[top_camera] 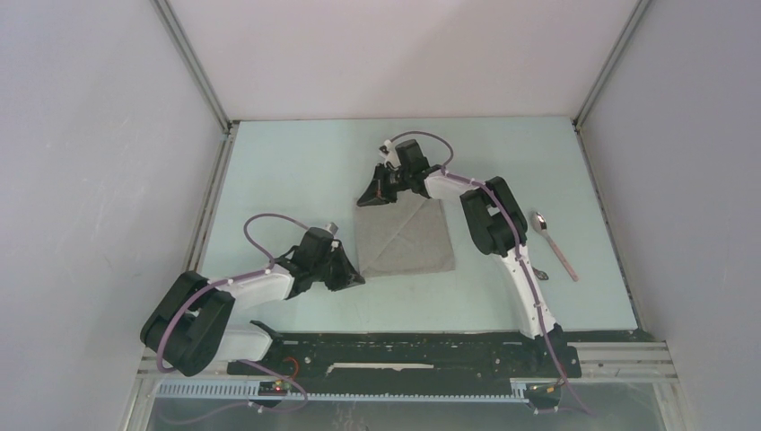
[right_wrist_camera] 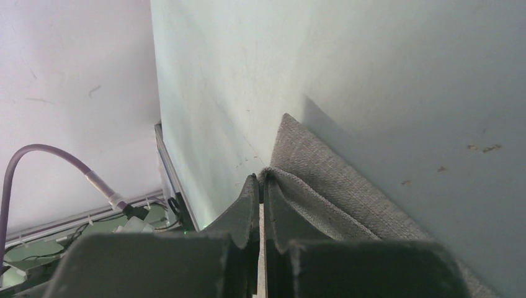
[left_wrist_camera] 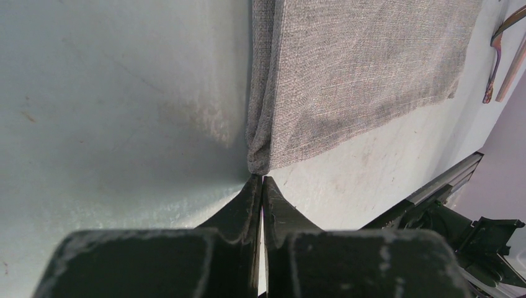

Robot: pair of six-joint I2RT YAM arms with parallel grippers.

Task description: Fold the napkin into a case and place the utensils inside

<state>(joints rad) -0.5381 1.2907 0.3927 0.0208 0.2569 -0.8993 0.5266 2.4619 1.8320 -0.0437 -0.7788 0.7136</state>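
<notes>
The grey-beige napkin lies folded into a rough square at the table's middle. My left gripper is at its near left corner. In the left wrist view the jaws are shut, with the bunched corner of the napkin right at their tips. My right gripper is at the far left corner. In the right wrist view it is shut on the napkin, whose edge is pulled up over one finger. The spoon lies to the right of the right arm. The fork is mostly hidden behind that arm. No case shows.
The fork and the spoon's pinkish handle show past the napkin's far corner in the left wrist view. Grey walls enclose the table on the left, back and right. The black base rail runs along the near edge.
</notes>
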